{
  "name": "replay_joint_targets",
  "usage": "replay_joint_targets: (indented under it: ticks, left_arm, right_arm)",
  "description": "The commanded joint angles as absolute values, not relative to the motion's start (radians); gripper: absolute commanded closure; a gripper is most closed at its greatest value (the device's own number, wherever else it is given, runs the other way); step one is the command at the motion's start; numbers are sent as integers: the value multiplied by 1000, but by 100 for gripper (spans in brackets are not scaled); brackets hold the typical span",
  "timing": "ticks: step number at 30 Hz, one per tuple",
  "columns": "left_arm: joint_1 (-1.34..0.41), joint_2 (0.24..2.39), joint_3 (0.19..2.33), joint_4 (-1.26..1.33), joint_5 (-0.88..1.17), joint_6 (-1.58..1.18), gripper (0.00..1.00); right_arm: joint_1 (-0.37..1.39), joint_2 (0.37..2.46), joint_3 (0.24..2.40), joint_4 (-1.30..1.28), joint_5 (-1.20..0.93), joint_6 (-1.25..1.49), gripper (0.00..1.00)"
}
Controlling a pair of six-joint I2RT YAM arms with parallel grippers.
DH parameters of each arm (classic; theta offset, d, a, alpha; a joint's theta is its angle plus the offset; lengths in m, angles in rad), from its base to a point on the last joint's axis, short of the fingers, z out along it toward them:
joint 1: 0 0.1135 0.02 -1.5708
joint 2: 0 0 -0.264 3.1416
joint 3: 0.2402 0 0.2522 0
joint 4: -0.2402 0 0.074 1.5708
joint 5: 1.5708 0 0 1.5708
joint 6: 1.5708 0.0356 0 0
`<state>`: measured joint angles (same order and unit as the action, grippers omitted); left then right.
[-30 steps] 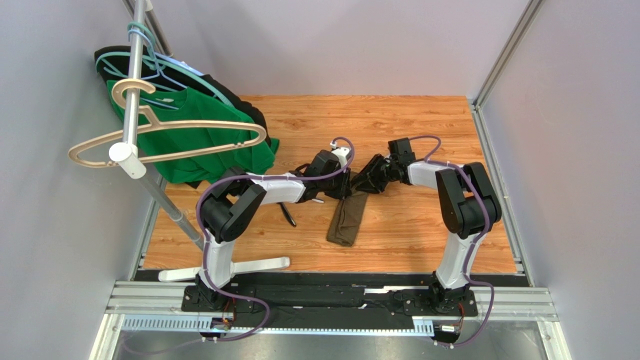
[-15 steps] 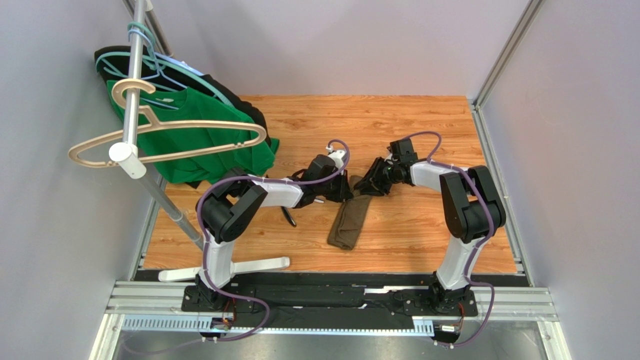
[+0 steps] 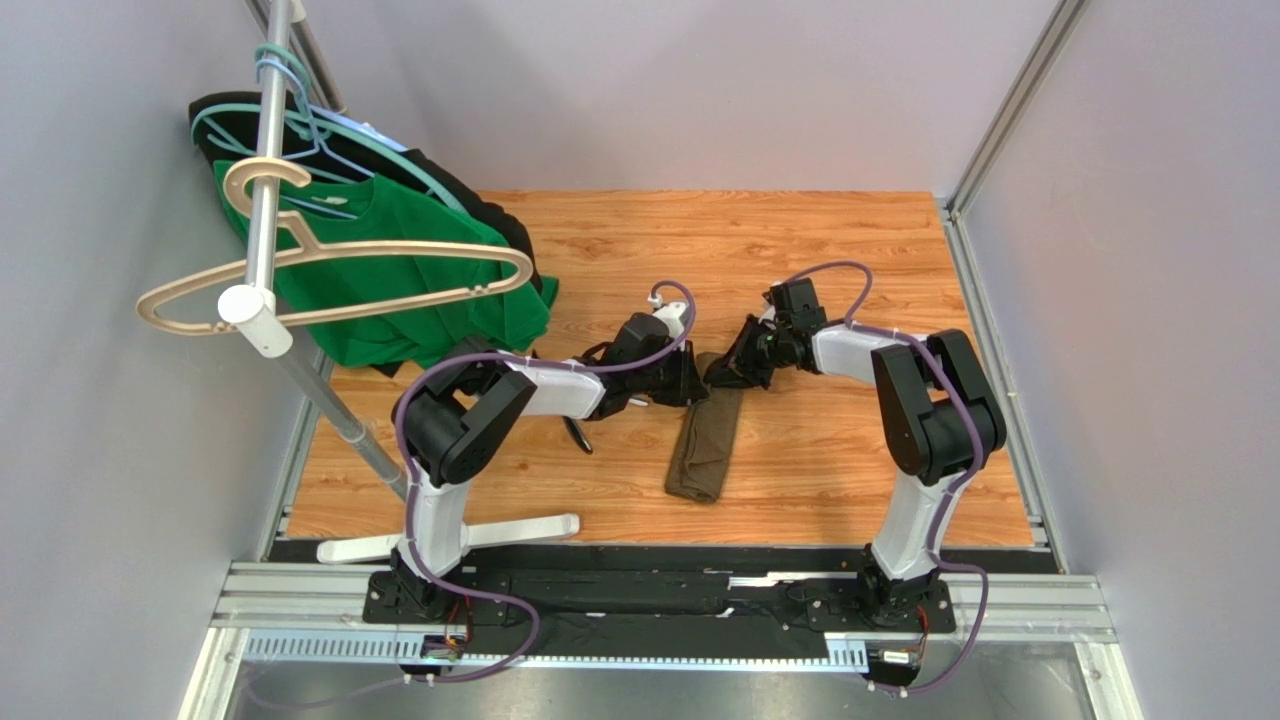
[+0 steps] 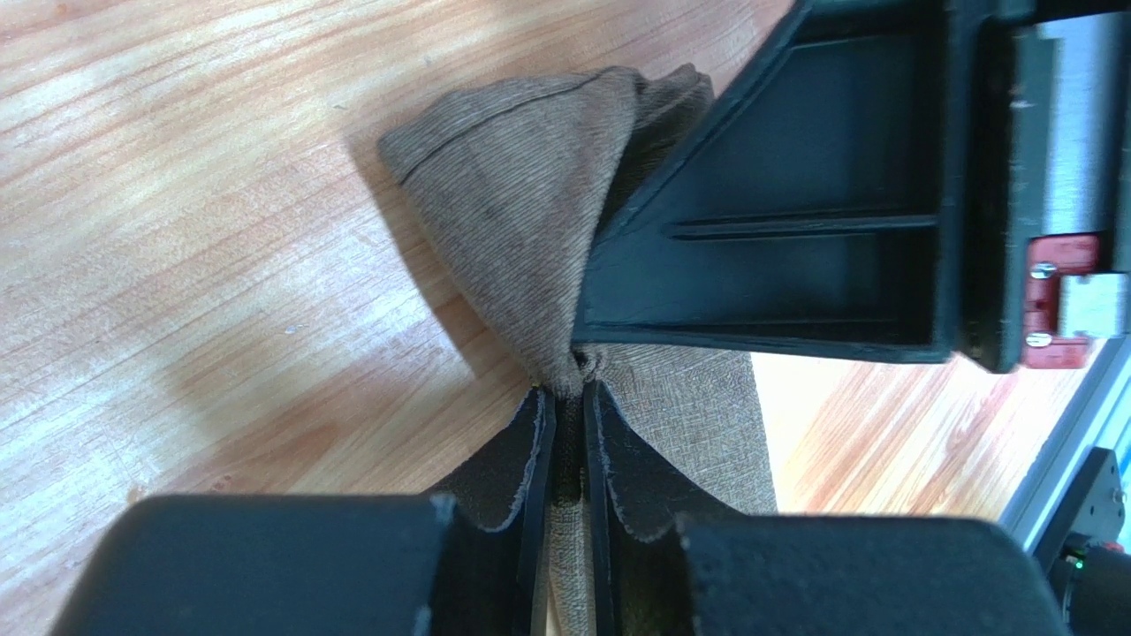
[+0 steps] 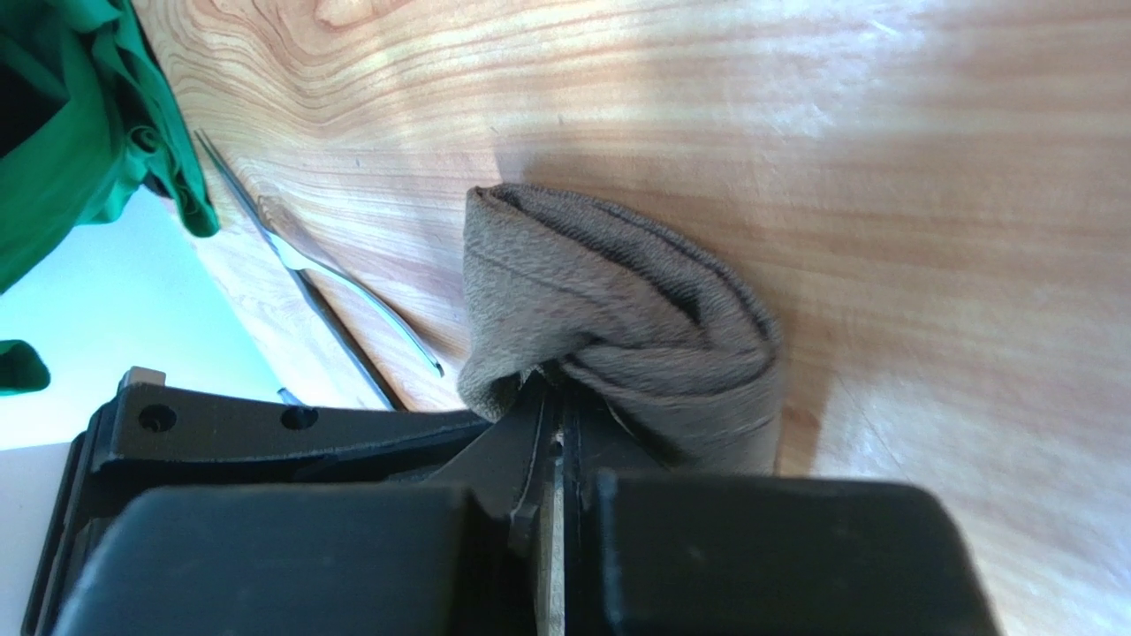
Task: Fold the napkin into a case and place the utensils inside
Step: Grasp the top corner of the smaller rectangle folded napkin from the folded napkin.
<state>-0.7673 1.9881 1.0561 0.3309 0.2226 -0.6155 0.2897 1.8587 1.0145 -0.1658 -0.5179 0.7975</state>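
The napkin (image 3: 703, 447) lies mid-tabletop (image 3: 842, 240) as a narrow folded strip. Its 12 o'clock end is clamped by both the left hand (image 4: 564, 404) and the right hand (image 5: 551, 398). Utensils (image 5: 339, 292) lie at its 9 o'clock, with the green shirt (image 3: 406, 293) beyond at 10.

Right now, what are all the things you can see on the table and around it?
napkin: one, olive-brown, folded long and narrow on the table, far end pinched
utensils: at least two, black and silvery, on the table left of the napkin
green shirt: one, green, hanging on the rack at the left
black garment: one, black, behind the green shirt
hangers: one beige, a few blue-green, on the rack
rack: one, silver pole with a white foot, left side
table: one, light wood
left fingers: one pair, black, shut on the napkin
right fingers: one pair, black, shut on the napkin
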Motion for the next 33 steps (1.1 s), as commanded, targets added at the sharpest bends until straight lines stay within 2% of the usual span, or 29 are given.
replay_joint_targets:
  ticks: [1, 3, 4, 6, 7, 9, 12, 19, 22, 24, 28, 30, 33]
  left_arm:
    - [-805, 1996, 1065, 336, 268, -634, 100]
    - [-810, 1997, 1074, 305, 264, -626, 98]
    - [-811, 1981, 1071, 298, 253, -621, 85]
    - [-808, 1956, 1063, 267, 215, -606, 69]
    - [-807, 1936, 1065, 250, 207, -598, 52]
    - [-798, 1919, 1068, 206, 187, -591, 43]
    - [-761, 1893, 1054, 196, 198, -614, 45]
    - [-719, 1917, 1112, 113, 169, -597, 63]
    - [-703, 1945, 1140, 109, 175, -591, 66]
    - [-703, 1956, 1163, 117, 192, -581, 66]
    - [-701, 1971, 1192, 112, 198, -561, 57]
    - [-701, 1983, 1219, 83, 181, -555, 57]
    - [-701, 2013, 1242, 66, 179, -552, 72]
  right_arm:
    - [304, 1896, 1028, -55, -549, 853, 100]
    - [304, 1885, 1016, -61, -529, 853, 100]
    - [301, 1881, 1011, -63, -513, 844, 100]
    - [298, 1887, 1009, -77, -509, 830, 100]
    - [296, 1893, 1008, -83, -514, 822, 100]
    - [296, 1899, 1005, -83, -520, 812, 100]
    - [291, 1901, 1000, -87, -522, 792, 100]
    - [281, 1896, 1003, -101, -523, 769, 100]
    - [278, 1888, 1006, -110, -531, 759, 100]
    - [278, 1890, 1006, -110, -531, 756, 100]
    - [278, 1899, 1008, -110, -541, 755, 100]
    - [278, 1898, 1008, -103, -543, 753, 100]
    - [278, 1888, 1011, -100, -549, 759, 100]
